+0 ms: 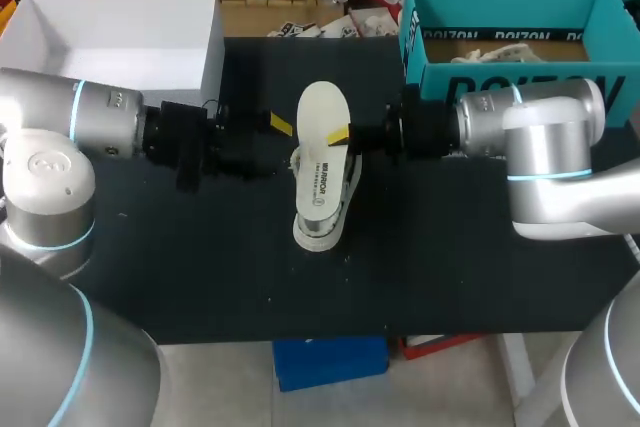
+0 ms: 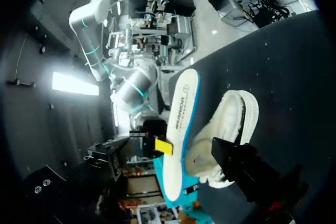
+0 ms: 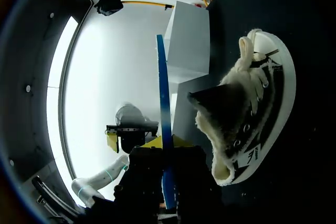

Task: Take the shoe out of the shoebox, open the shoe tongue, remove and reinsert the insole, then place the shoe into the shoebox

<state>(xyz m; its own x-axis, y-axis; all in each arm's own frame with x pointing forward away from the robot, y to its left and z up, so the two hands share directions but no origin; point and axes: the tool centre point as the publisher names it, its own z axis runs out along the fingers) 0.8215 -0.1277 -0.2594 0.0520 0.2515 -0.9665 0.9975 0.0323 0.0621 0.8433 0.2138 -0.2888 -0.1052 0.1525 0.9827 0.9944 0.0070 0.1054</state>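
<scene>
Head view: insole (image 1: 322, 122) is out of the shoe (image 1: 322, 219), held just above it. R gripper (image 1: 345, 134) is pinched narrow on the insole's right edge. L gripper (image 1: 278, 127) sits just left of the insole, fingers wide apart, gripping nothing. The shoe rests mid-desk (image 1: 200, 267), unheld. Teal shoebox (image 1: 510, 82) is far right.

Risks, my judgement:
- Edge-only pinch means the insole may pivot or slip during reinsertion.
- Fleecy lining could snag the insole tip so it buckles.
- Unheld shoe may slide or tip when pushed.
</scene>
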